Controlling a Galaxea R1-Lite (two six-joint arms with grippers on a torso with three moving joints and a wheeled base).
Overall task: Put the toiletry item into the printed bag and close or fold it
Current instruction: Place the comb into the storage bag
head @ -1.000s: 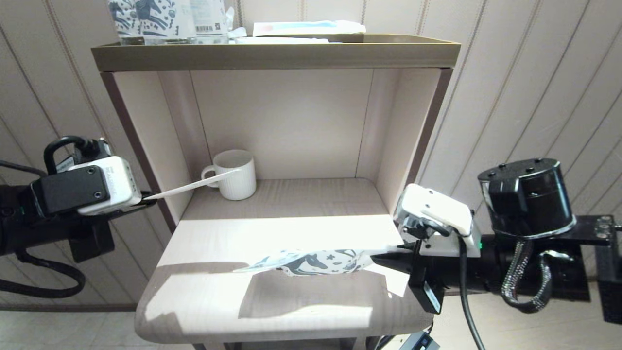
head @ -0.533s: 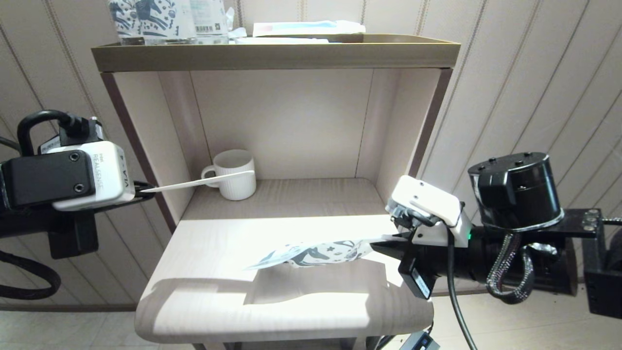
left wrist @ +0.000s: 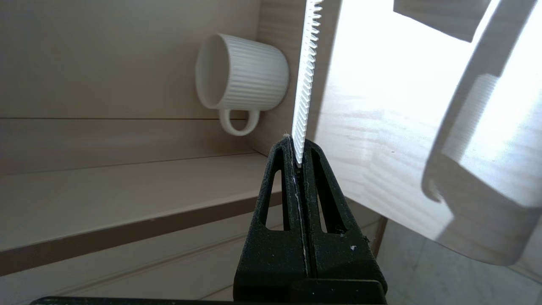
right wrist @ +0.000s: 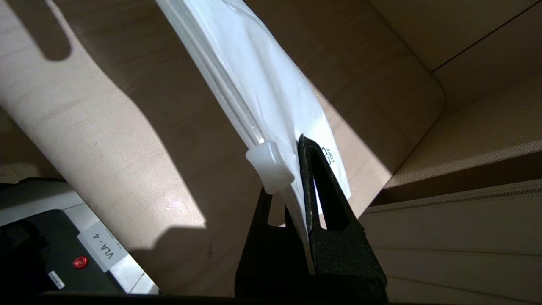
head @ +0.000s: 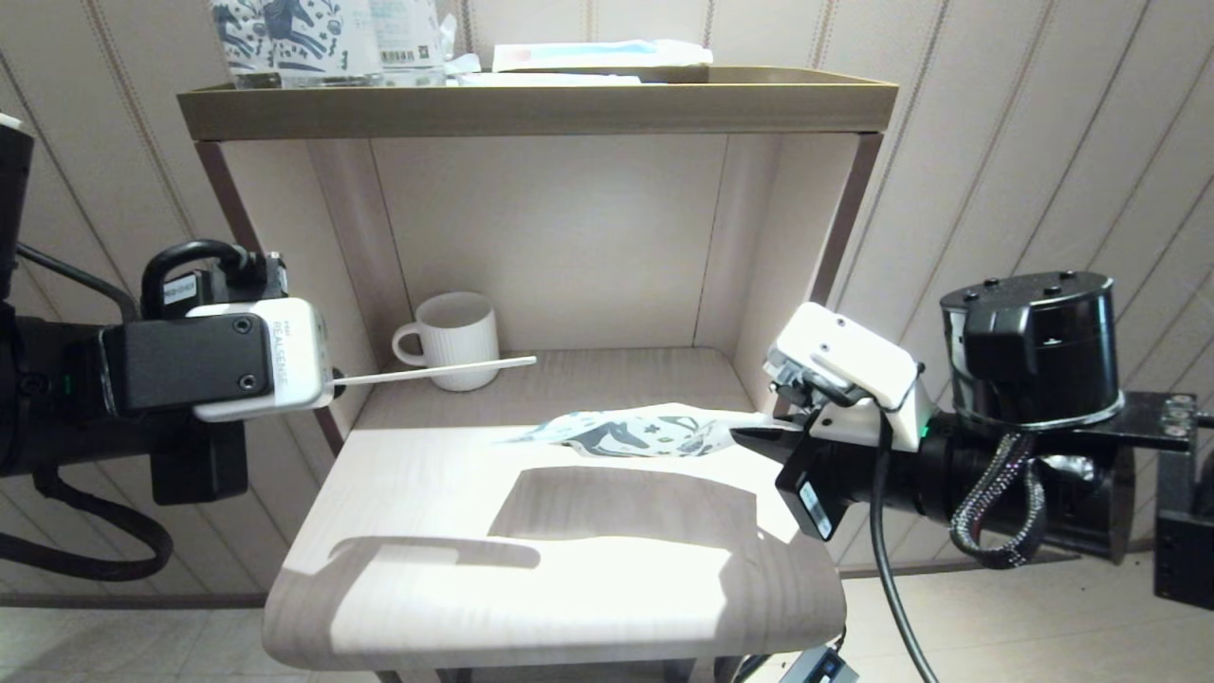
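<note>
My left gripper [head: 332, 382] [left wrist: 296, 146] is shut on one end of the slim white comb [head: 436, 371] [left wrist: 307, 72]. The comb sticks out level toward the right, in front of the mug, its tip near the bag's free end. My right gripper [head: 759, 438] [right wrist: 296, 156] is shut on the right end of the printed bag [head: 645, 430] [right wrist: 258, 80], beside its white zip slider [right wrist: 269, 166]. The bag, white with a dark teal horse, hangs level above the shelf. Its free end points left toward the comb.
A white ribbed mug [head: 459, 340] [left wrist: 241, 80] stands at the back left of the wooden shelf [head: 560, 569]. Side walls enclose the niche. On the top tray [head: 531, 106] stand upright horse-printed packs [head: 285, 38] and a flat blue-and-white packet [head: 597, 53].
The right gripper has lifted the bag higher and further back. The left gripper has carried the comb to the right and levelled it, bringing its tip close to the bag's free end.
</note>
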